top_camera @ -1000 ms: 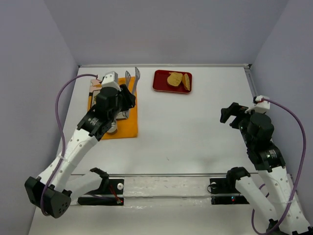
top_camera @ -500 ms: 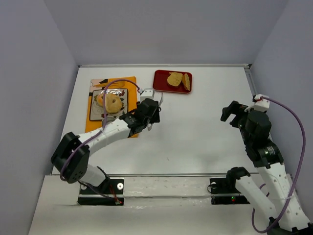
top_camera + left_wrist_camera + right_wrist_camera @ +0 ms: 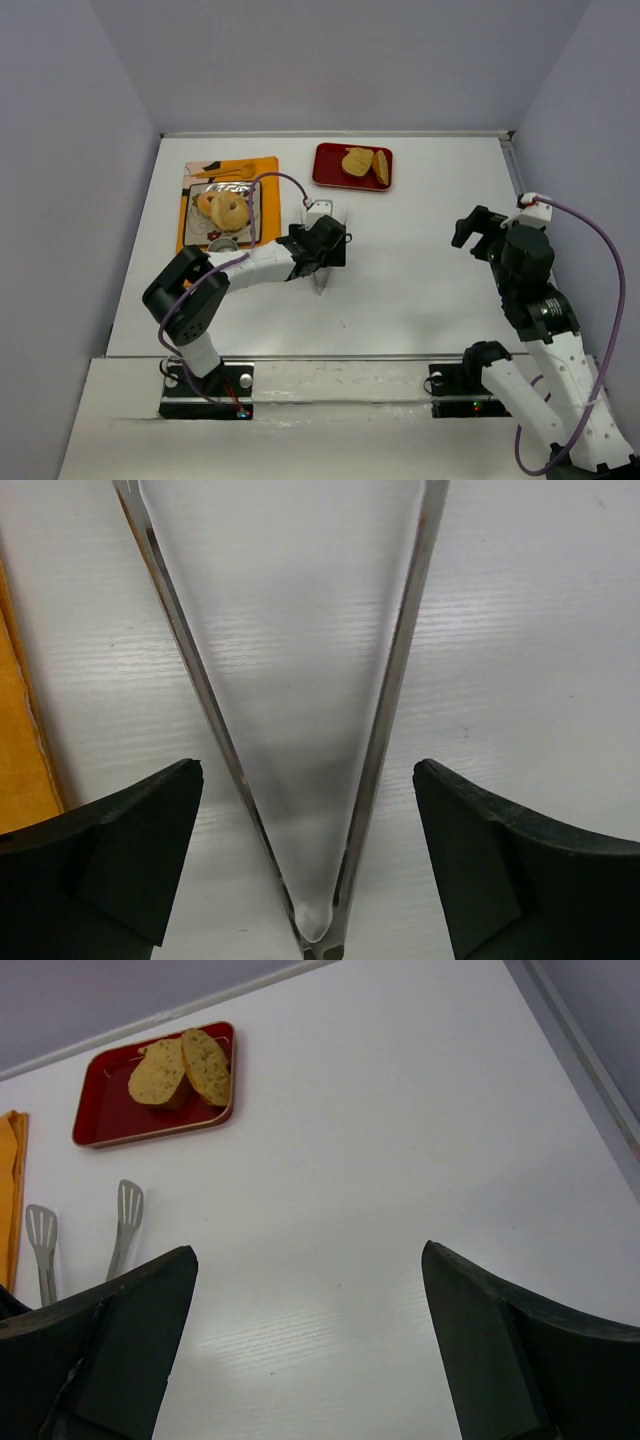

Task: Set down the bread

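A round piece of bread [image 3: 222, 207] lies on a foil sheet [image 3: 243, 186] on the orange mat [image 3: 266, 172] at the back left. Two more bread slices [image 3: 362, 162] sit in the red tray [image 3: 325, 170], also seen in the right wrist view as slices [image 3: 182, 1067]. My left gripper [image 3: 326, 250] [image 3: 308, 770] stands open low over the table's middle. Metal tongs [image 3: 385, 710] lie on the table between its fingers [image 3: 130, 850], touching neither. My right gripper [image 3: 470, 232] [image 3: 308, 1252] is open and empty at the right.
The tongs' spatula ends [image 3: 126, 1202] point toward the far side, a little short of the red tray [image 3: 95, 1125]. The orange mat's edge [image 3: 20, 750] lies just left of my left gripper. Grey walls close in the table on three sides.
My left arm swung right from the orange mat to the table's middle with the tongs, then opened and let them go. The right arm has stayed still.
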Robot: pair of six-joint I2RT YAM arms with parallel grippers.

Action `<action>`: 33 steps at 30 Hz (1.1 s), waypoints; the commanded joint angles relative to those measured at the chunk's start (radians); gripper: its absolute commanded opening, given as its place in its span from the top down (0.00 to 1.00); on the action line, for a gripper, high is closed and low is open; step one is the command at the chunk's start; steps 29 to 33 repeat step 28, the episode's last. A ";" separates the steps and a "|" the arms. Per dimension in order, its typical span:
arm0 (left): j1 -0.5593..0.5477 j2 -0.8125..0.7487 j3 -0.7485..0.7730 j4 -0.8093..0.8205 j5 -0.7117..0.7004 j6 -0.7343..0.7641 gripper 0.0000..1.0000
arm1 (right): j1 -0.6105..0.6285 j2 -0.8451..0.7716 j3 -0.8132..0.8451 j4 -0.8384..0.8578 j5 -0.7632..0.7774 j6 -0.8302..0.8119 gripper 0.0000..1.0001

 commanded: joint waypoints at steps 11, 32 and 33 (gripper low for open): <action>-0.038 -0.485 0.319 -0.293 -0.312 0.120 0.01 | -0.001 -0.009 0.009 0.035 -0.004 0.010 0.00; 0.129 -0.736 0.120 -0.365 -0.243 -0.050 0.01 | -0.001 -0.012 0.009 0.035 0.022 0.003 0.00; 0.129 -0.736 0.120 -0.365 -0.243 -0.050 0.01 | -0.001 -0.012 0.009 0.035 0.022 0.003 0.00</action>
